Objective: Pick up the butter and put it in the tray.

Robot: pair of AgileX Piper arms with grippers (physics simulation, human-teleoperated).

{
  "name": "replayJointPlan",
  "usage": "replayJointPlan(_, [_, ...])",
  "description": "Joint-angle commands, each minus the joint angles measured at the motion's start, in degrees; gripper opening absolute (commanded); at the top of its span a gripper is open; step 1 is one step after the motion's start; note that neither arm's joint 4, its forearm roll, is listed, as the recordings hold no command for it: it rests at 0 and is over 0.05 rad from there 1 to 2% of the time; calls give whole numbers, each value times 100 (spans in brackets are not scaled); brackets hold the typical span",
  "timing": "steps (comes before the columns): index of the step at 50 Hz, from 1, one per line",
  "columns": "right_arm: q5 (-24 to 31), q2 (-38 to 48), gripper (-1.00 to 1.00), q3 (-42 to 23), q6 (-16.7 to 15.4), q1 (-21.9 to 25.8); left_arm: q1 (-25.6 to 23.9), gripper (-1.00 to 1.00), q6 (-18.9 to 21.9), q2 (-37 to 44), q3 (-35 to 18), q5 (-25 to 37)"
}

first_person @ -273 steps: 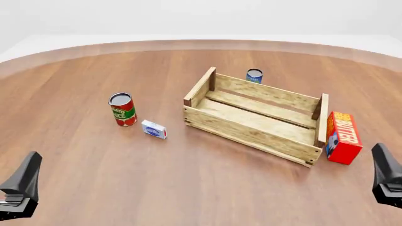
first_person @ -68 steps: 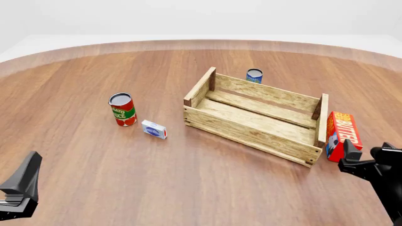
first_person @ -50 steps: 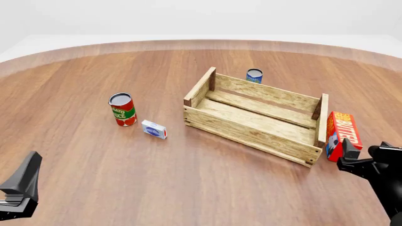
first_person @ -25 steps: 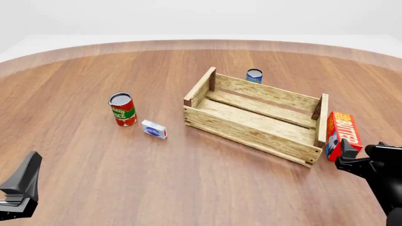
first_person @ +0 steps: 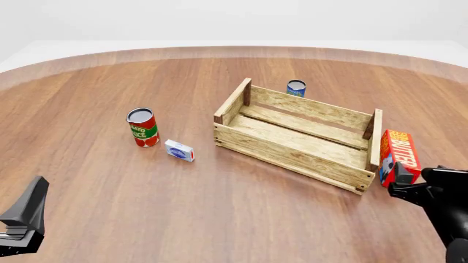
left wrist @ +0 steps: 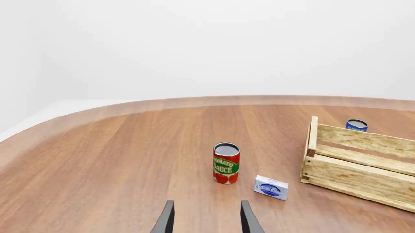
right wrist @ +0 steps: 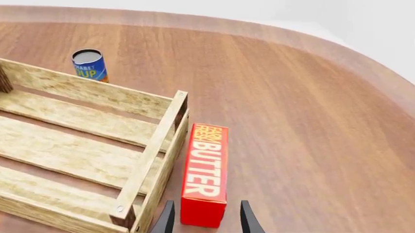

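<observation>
The left gripper [first_person: 26, 219] sits low at the near left with fingers parted, while the right gripper [first_person: 413, 189] reaches forward at the near right, fingers spread apart.

A broad counter [first_person: 109, 181] of reddish-brown wood grain with a curved, paler far rim fills the scene under even, soft light, and beyond that rim a plain white floor and blank white wall [left wrist: 214, 43] rise behind it.
</observation>
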Motion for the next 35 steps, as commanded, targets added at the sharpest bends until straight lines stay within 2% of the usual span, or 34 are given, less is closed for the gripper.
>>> replayJointPlan(1, [-28,131,100,-58,-10,13,0,100,0,0,0,0])
replayJointPlan(35, [-43,562,100,-289,-61,22,0,100,0,0,0,0])
